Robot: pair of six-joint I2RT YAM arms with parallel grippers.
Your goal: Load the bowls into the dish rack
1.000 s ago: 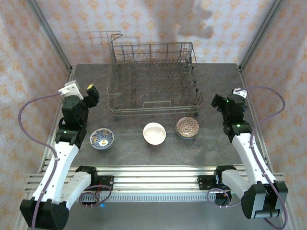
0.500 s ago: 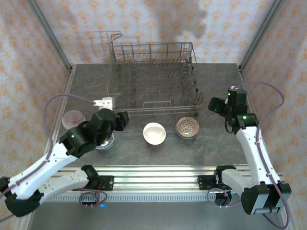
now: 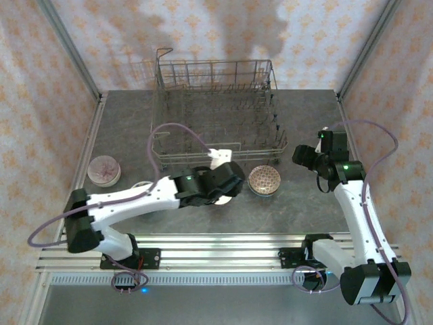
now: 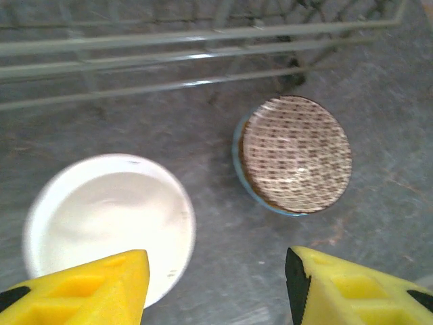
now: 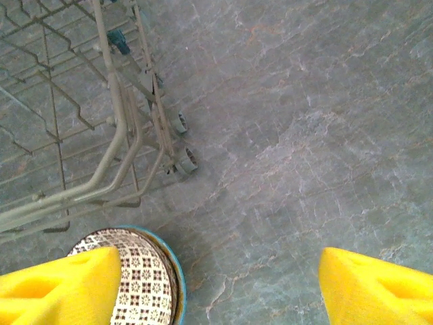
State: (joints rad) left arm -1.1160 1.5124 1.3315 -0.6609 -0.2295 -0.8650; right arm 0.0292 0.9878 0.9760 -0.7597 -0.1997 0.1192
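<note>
The grey wire dish rack (image 3: 216,115) stands at the back of the table with no bowls in it. My left gripper (image 3: 229,181) reaches across the middle, open, over the plain white bowl (image 4: 108,217). Its left finger (image 4: 81,288) hangs above that bowl's rim and the right finger over bare table. The brown-patterned bowl (image 3: 264,180) sits just to the right, in front of the rack. My right gripper (image 3: 302,156) hovers open beside it, with the bowl's (image 5: 145,284) edge under its left finger. A pinkish bowl (image 3: 103,169) lies at the far left. A blue-and-white bowl (image 3: 140,184) is mostly hidden by my left arm.
The rack's front rail and feet (image 5: 179,159) stand close behind the bowls. Bare grey tabletop (image 3: 298,122) lies right of the rack. Metal frame posts (image 3: 95,108) edge the table on both sides.
My left arm has swung from the left side across to the white bowl, uncovering the pinkish bowl, and its jaws have narrowed. My right gripper has edged toward the brown-patterned bowl, its jaws narrowing too.
</note>
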